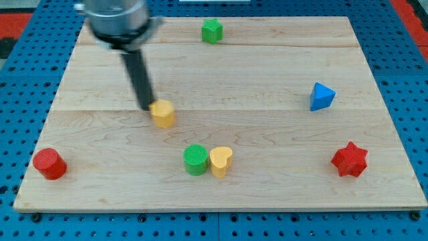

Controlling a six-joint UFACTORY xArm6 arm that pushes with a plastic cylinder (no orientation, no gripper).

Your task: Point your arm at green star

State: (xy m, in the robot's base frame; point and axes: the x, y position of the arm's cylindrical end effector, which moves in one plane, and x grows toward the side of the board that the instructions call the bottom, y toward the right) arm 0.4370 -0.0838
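Here, pale wooden board [267, 73] on blue pegboard [27, 80], my tip [146, 107] touching yellow block [163, 114], no pincer visible.

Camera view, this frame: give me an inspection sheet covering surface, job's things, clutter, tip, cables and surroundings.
Surface: wooden board, flat, unmarked.
Job's things: green star-like block near the view's top edge, untouched.
Clutter: yellow block; green cylinder touching yellow heart; red cylinder; red star; blue pyramid-like block.
Tip: my tip against the yellow block's left side, far from the green star-like block.
Cables: nothing seen.
Surroundings: blue pegboard around the board.
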